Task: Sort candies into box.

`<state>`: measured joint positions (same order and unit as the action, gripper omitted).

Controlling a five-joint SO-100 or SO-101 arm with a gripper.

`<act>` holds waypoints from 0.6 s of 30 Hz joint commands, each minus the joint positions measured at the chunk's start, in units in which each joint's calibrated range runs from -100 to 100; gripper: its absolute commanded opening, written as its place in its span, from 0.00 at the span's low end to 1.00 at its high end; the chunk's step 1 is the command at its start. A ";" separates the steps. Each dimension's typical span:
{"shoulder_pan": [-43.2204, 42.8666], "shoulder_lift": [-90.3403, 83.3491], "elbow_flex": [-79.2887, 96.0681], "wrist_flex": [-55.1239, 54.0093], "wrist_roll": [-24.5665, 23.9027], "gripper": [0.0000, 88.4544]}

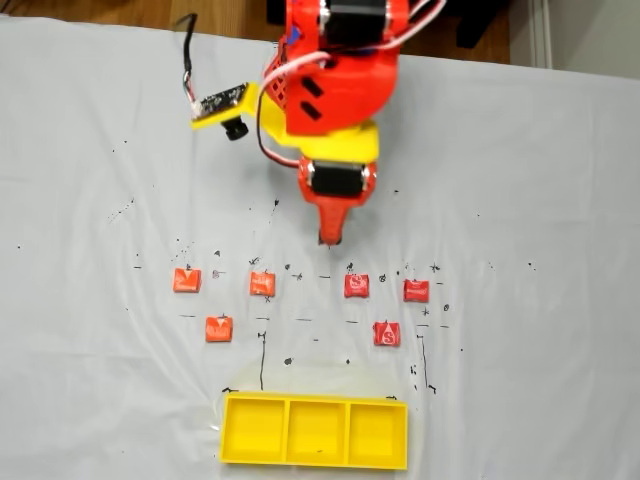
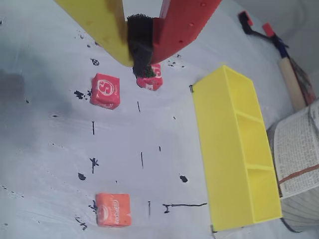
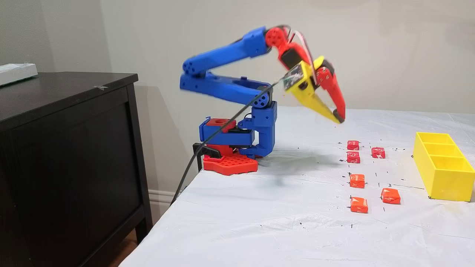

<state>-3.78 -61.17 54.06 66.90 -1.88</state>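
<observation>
Six candies lie on the white-covered table (image 1: 90,200), apart from each other. In a fixed view from above, three orange candies are on the left: one (image 1: 186,281), one (image 1: 262,284) and one lower (image 1: 218,329). Three red candies with white marks are on the right: one (image 1: 357,286), one (image 1: 416,291) and one lower (image 1: 386,334). The yellow box (image 1: 315,462) stands below them near the bottom edge; its three compartments hold nothing. Small black pen marks are scattered on the cover between the candies and the box.

The pincer (image 1: 328,238) hangs in the air above the row of candies, over the gap between the orange and the red ones, and touches none of them. In the wrist view the yellow finger and the red finger meet at a dark pad, so the pincer (image 2: 141,67) is clenched and holds nothing. In a fixed view from the side, the blue arm (image 3: 226,74) is folded above its base, and a dark cabinet (image 3: 66,148) stands left of the table.
</observation>
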 commanded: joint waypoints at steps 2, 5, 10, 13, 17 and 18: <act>-2.47 9.60 -15.51 4.36 -1.32 0.00; -6.54 8.84 -13.96 3.54 -2.74 0.00; -13.52 5.44 -11.60 3.05 -3.22 0.00; -15.87 8.84 -13.33 5.02 -4.20 0.00; -18.05 15.20 -17.06 5.10 -6.01 0.00; -18.41 16.72 -18.06 4.85 -6.30 0.00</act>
<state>-20.17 -49.32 43.37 72.06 -6.96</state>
